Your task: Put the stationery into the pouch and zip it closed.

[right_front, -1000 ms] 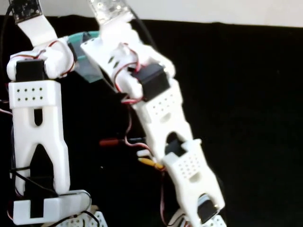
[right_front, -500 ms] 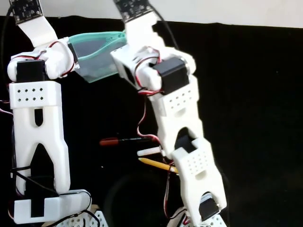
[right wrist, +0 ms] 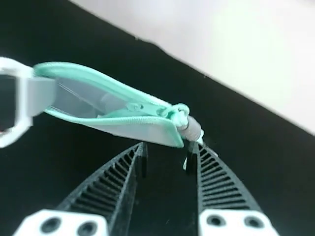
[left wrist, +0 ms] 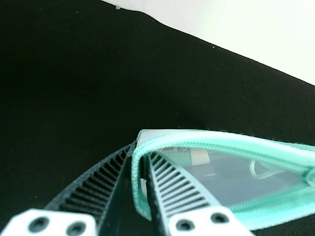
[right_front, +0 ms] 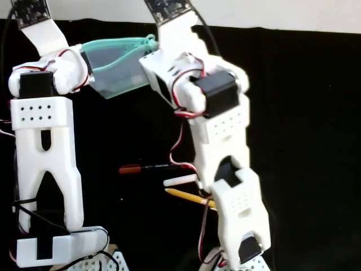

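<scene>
A mint-green pouch (right_front: 117,63) with a clear side hangs above the black table at the back. My left gripper (left wrist: 141,153) is shut on one end of the pouch (left wrist: 231,172), whose zipped edge gapes open. At the other end, my right gripper (right wrist: 167,147) is open, its fingertips just short of the pouch (right wrist: 113,108) and its zipper pull (right wrist: 182,116). On the table lie a red-capped pen (right_front: 144,167), a white stick (right_front: 179,181) and a yellow pencil (right_front: 189,197), partly hidden behind the right arm (right_front: 223,147).
The black cloth ends at a pale wall (right_front: 282,14) behind the pouch. The left arm (right_front: 45,147) stands upright at the near left. Red servo wires (right_front: 175,155) hang over the stationery. Bare cloth lies to the right of the right arm.
The right arm has swung to the right, from over the pouch to its far end, uncovering the pouch and the stationery. The left arm has kept still with the pouch.
</scene>
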Robot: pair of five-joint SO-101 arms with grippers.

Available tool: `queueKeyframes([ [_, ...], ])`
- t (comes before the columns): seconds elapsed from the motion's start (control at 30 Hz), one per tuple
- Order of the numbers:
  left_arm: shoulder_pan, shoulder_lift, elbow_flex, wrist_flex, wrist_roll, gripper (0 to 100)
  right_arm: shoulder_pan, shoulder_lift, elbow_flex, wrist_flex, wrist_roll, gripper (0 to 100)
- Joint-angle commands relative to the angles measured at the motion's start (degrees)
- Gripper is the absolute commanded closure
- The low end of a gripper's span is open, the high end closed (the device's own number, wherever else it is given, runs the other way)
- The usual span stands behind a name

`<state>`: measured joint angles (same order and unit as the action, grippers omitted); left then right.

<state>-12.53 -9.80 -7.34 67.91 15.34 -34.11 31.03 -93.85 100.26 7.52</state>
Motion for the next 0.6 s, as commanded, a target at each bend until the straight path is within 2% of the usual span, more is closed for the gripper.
queueKeyframes([
  [0.0, -0.92, -0.22, -0.40, -1.32, 0.09, 99, 0.66, -7.43, 11.21, 0.92, 3.78, 85.4],
  [0.13, -0.92, -0.22, -0.40, -1.32, 0.09, 99, 0.48, -14.90, 30.99, 0.84, 8.09, 85.4],
  [0.3, -0.92, -0.22, -0.31, -1.32, 0.09, 99, 0.48, -22.90, 51.21, 0.66, 18.11, 85.4],
  [0.57, -0.92, -0.22, -0.31, -1.32, 0.09, 99, 0.40, -29.05, 70.37, 0.57, 29.27, 85.4],
])
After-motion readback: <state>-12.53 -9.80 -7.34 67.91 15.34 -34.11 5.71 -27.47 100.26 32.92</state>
